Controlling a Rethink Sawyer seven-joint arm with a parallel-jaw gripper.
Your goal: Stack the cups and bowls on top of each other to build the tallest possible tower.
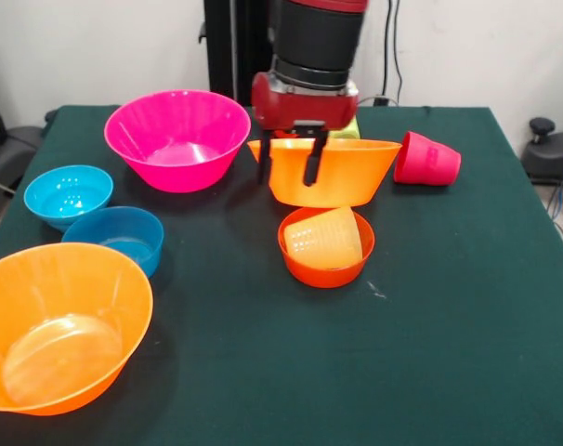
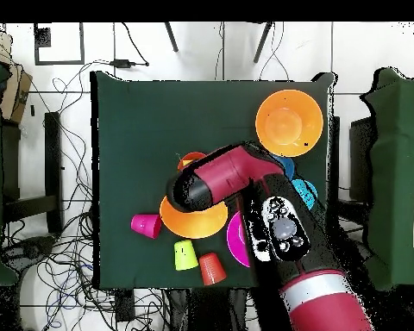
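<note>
The hand [image 1: 288,160] is open above the table, near an orange bowl [image 1: 342,172], apparently for stacking.

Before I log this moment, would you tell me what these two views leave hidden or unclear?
- Overhead view: the arm covers most of the magenta bowl and both blue bowls.
- Front view: the gripper and the orange bowl behind it hide the lime green cup almost entirely, and the red cup too.
- Overhead view: the gripper itself is hidden beneath the arm.
</note>
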